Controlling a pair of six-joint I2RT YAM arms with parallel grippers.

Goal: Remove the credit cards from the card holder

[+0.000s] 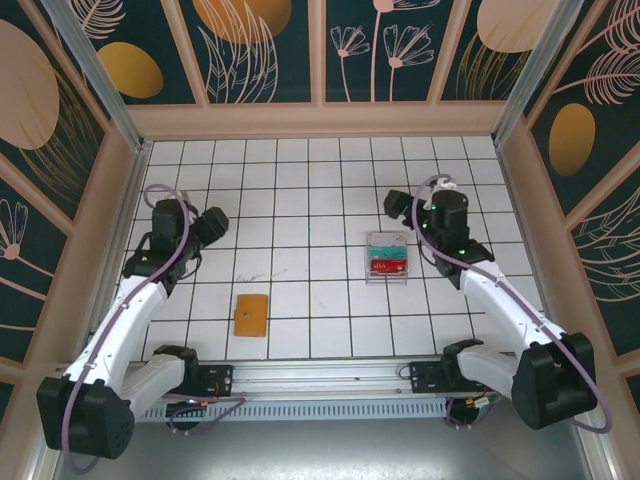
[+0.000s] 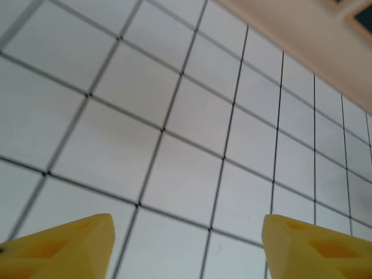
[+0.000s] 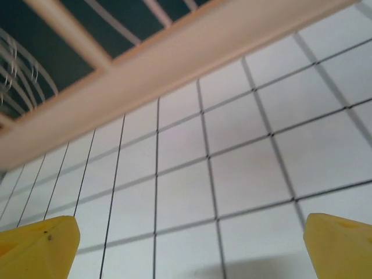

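1. The left fingers (image 2: 70, 247), yellow and wedge-tipped, stood apart with nothing but bare tiles between them. They pinched nothing.
2. The right fingers (image 3: 35, 247), of the same yellow, were spread wider, also with nothing between them, and faced the far edge of the desk.
3. Both sets hung over the white desk ruled with a dark grid (image 1: 300, 190). The left was near the left side and the right was just beyond a small clear plastic box holding flat red and teal pieces (image 1: 387, 257).
4. The small tan-orange leather-like card holder (image 1: 250, 314) lay flat and folded shut near the front of the desk, closer to the left arm and well apart from both sets of fingers.
5. The credit cards could not be seen at the holder. Whether the flat pieces in the clear box were cards could not be told.
6. Judged from this, the task stood at its start, before any reach for the holder.
7. The next move likely called for the left fingers to come down on the holder and lift one flap open. The right arm could then draw out the thin cards by their edges.
8. No brand or label could be read. Pale marks on the red piece in the box were too small to make out.
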